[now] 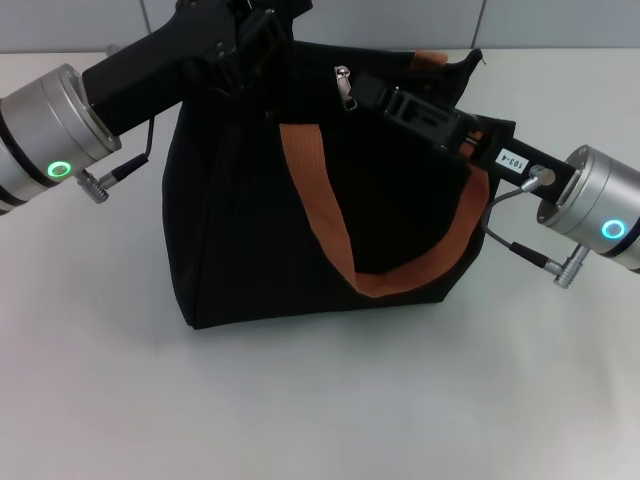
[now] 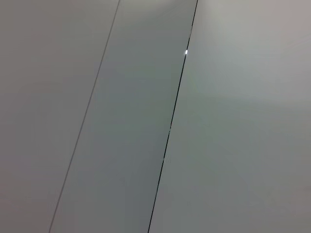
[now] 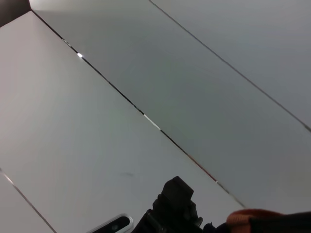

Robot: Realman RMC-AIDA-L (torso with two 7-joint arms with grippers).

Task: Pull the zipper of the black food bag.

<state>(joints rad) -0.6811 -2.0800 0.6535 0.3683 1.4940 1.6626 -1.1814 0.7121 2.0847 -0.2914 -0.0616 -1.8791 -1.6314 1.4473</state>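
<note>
While both arms reach in over the top, the scene reads so:

Bag: the black bag (image 1: 260, 230) stands upright on the white table (image 1: 320, 400), near the middle, its top edge towards the far wall.

Handle: an orange-brown strap (image 1: 330, 235) hangs in a loop down the near face; a bit of the second strap (image 1: 432, 60) shows at the far top edge, right of centre.

Zipper: the silver pull tab (image 1: 345, 88) hangs at the bag's top edge, about the middle, pointing down, between the two grippers. Neither gripper touches it.

Left gripper: the left gripper (image 1: 250, 40) is at the bag's upper left corner, black against black fabric. Whether its fingers are apart or closed on the fabric, I cannot tell.

Right gripper: the right gripper (image 1: 400, 100) lies across the top right of the bag, its tip just beside the tab on the right. Its fingers I cannot make out.

Left wrist view: only grey wall panels (image 2: 218, 121).

Right wrist view: wall panels, with a dark gripper part (image 3: 175, 208) and a strip of orange strap at one edge.
</note>
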